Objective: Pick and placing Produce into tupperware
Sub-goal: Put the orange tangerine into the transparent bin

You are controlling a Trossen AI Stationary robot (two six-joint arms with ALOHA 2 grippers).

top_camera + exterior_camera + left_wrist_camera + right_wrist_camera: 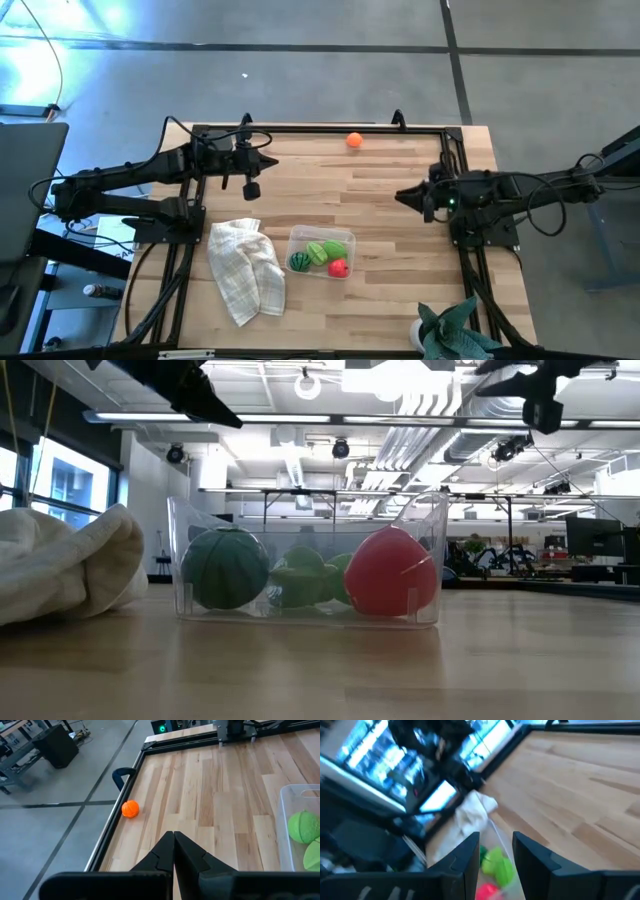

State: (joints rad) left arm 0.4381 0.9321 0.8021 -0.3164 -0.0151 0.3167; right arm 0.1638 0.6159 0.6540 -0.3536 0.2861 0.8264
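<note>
The clear tupperware stands on the wooden table, near the middle of its front half. Inside lie a round dark-green piece, a light-green leafy piece and a red piece; the low view shows them through the wall. An orange piece rests on the table by the far edge rail, also in the left wrist view. My left gripper hangs shut above the table's far left. My right gripper hangs open above the right side, nothing between its fingers.
A white checked cloth lies crumpled just left of the tupperware. A teal spiky plant stands at the front right corner. A black frame runs along the table's far and side edges. Bare wood lies between the orange piece and the container.
</note>
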